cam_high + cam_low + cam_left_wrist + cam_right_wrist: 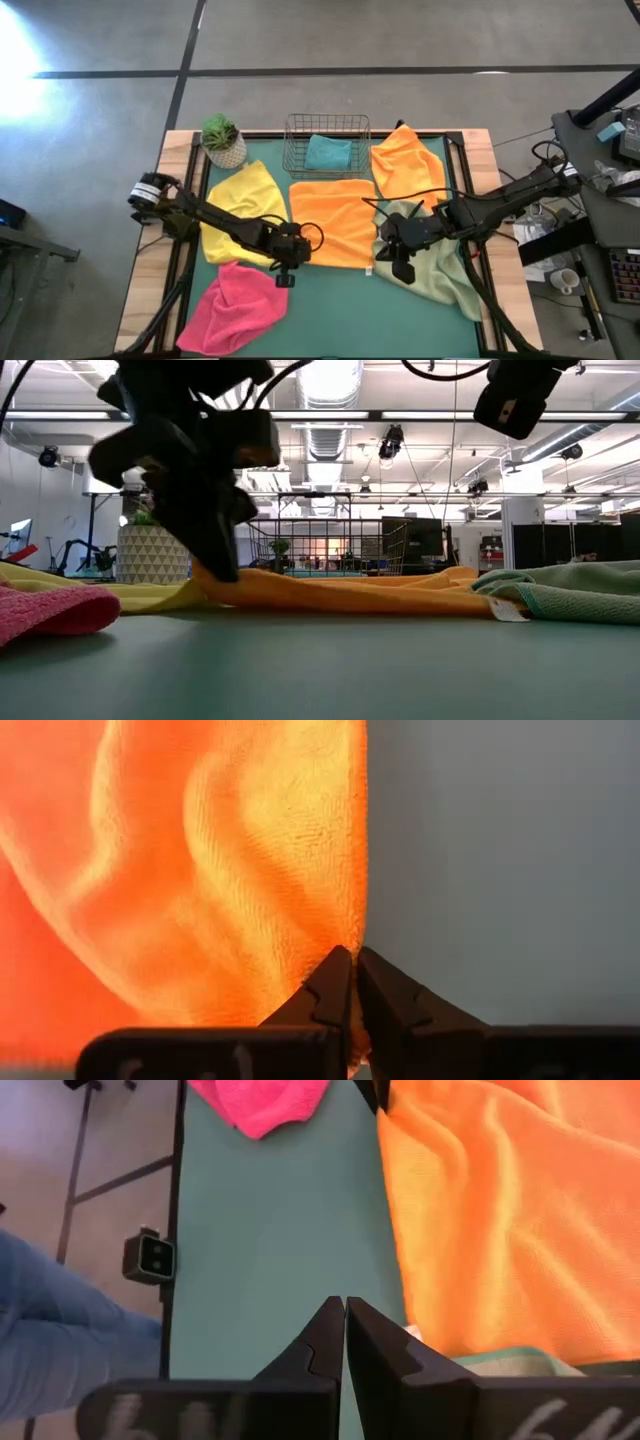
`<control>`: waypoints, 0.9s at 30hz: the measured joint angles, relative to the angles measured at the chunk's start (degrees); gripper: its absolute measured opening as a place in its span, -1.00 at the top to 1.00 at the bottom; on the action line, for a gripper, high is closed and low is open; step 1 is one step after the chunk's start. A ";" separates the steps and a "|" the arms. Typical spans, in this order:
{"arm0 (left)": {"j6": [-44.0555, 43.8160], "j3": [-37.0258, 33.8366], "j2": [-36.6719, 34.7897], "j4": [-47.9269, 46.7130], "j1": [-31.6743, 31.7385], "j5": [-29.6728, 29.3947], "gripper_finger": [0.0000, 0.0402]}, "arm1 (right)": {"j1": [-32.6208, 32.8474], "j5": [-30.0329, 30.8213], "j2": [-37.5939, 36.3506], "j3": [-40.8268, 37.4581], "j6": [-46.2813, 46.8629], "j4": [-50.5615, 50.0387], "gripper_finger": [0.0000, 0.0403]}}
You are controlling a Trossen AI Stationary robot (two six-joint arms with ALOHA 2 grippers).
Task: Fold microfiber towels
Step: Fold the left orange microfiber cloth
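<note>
The folding has only just begun: the left gripper [352,982] is pinched shut on the near left corner of the orange towel [333,221] spread mid-table (the right gripper [402,258], closed and empty, waits just beside its near right corner), and nothing outside the basket looks folded yet.

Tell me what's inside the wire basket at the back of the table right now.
One teal towel lies folded in the wire basket, seen from above. Whether anything sits beneath it cannot be seen, since the towel covers most of the basket floor.
</note>
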 joint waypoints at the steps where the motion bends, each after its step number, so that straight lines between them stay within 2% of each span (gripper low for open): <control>1: -0.95 0.00 -0.10 -0.53 -0.45 0.03 1.00 | 0.12 0.01 0.00 0.00 0.54 0.16 0.95; 7: -4.26 -0.11 -0.41 -3.12 -2.15 0.44 1.00 | 0.92 -0.22 2.44 -0.02 -1.32 0.40 0.92; 14: -8.43 0.07 -0.43 -2.77 -2.84 0.57 1.00 | 1.20 -4.01 10.42 -0.02 -2.57 0.36 0.62; 21: -8.64 0.06 -0.43 -2.86 -2.88 0.57 1.00 | 1.34 -3.95 19.07 0.64 -12.17 0.82 0.32; 27: -8.68 0.04 -0.46 -2.83 -2.88 0.55 1.00 | 1.21 -3.24 25.80 2.38 -18.44 2.32 0.26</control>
